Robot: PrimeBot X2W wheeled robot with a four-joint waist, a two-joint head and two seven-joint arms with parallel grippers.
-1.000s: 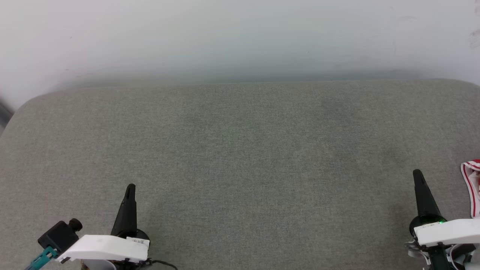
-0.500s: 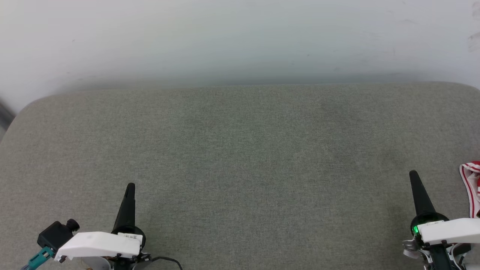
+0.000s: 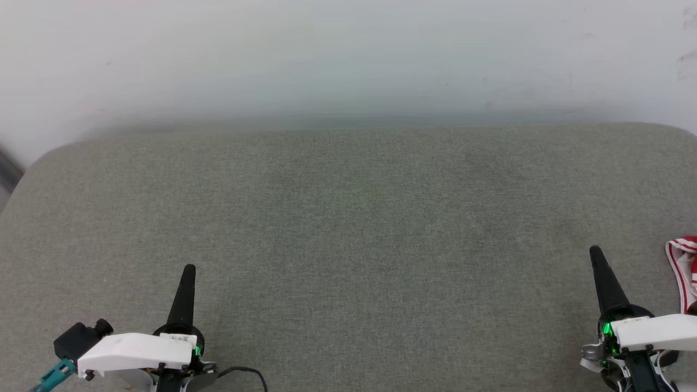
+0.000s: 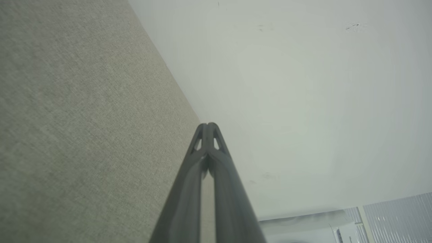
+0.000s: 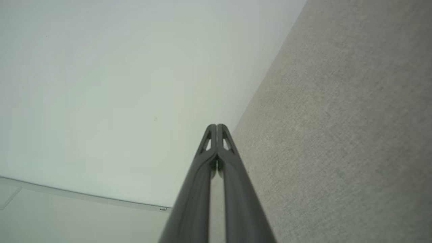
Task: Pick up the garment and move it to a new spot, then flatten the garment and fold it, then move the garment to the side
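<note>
A strip of the garment [image 3: 685,269], mostly white with red stripes and edging, lies at the far right edge of the head view on the grey-green fabric surface [image 3: 348,228]; most of it is out of frame. My right gripper [image 3: 594,252] stands just left of that strip, apart from it, shut and empty. At the lower left my left gripper [image 3: 189,269] points away from me, shut with nothing in it. In the left wrist view the left gripper [image 4: 207,125] has its tips pressed together, and the right gripper [image 5: 216,126] looks the same in the right wrist view.
A pale wall [image 3: 348,54] rises right behind the cushion's far edge. The cushion's rounded corners show at the far left [image 3: 38,158] and far right. A thin black cable [image 3: 245,373] runs by the left wrist.
The head camera has shifted slightly, so the whole picture sits a little lower. Both grippers stay shut and keep about the same places.
</note>
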